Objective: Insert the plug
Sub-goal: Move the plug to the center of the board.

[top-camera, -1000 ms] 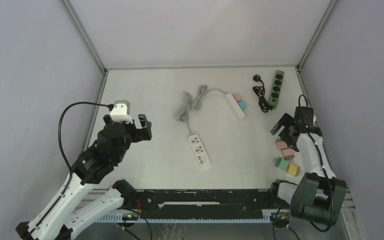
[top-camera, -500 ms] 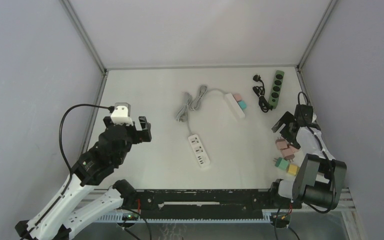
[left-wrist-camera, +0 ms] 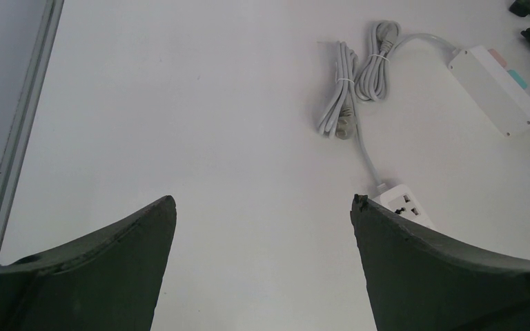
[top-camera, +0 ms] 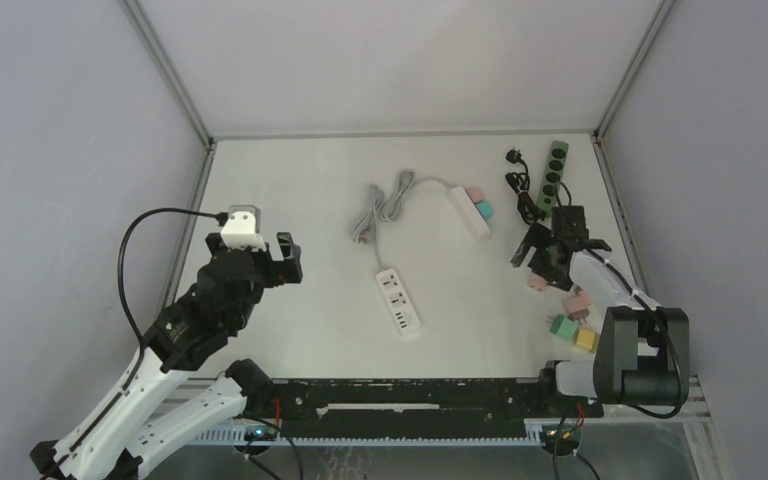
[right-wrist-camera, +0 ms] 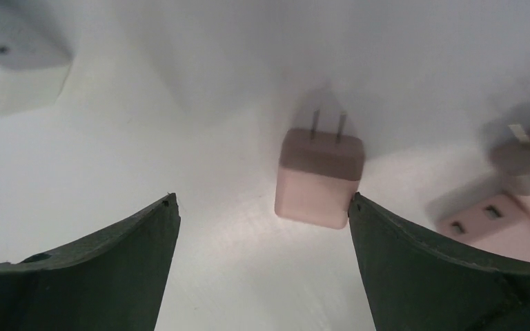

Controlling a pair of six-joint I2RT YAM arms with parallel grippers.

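A: "Hovering over that pink plug (right-wrist-camera: 319, 186), why are the right jaws spread so wide?"

B: "To straddle it. The plug lies flat on the bench (right-wrist-camera: 145, 158), prongs pointing away from the wrist, its body just beside one finger. Nothing is gripped yet. I'd say the wrist needs centring before it closes."

A: "And the left jaws?"

B: "Wide apart too, and empty, held above bare bench near the white strip (left-wrist-camera: 404, 203). Probably they're placed to steady that strip when the plug arrives."
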